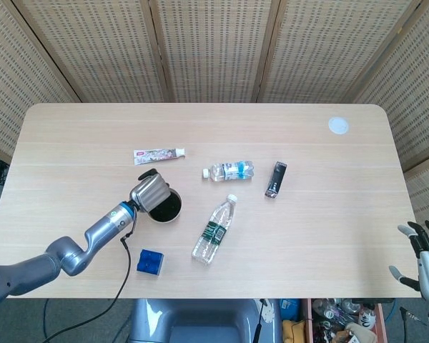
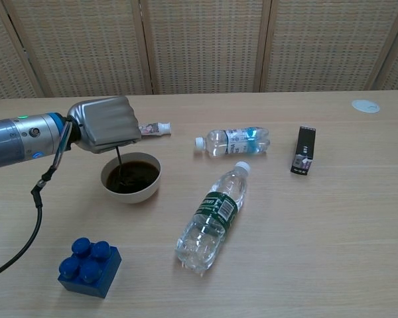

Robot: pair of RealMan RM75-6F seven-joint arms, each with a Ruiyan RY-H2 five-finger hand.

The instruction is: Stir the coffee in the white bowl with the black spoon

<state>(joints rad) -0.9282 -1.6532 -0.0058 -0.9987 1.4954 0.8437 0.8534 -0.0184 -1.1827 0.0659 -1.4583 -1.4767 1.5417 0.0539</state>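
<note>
— Where is the spoon, and why hold it that way?

— My left robot hand [image 2: 106, 124] is curled closed over the thin black spoon [image 2: 119, 161], gripping its top so the shaft hangs straight down into the dark coffee — upright, I judge, so it can circle without tipping the round white bowl [image 2: 131, 178], left of centre on the pale wooden worktop [image 2: 331, 225].

— And the other one?

— My right robot hand [image 1: 423, 254], lower right in the head view, is idle, fingers apart, holding nothing.

— Any readable writing?

— No; the green label on the clear plastic bottle [image 2: 213, 217] is too small.
</note>
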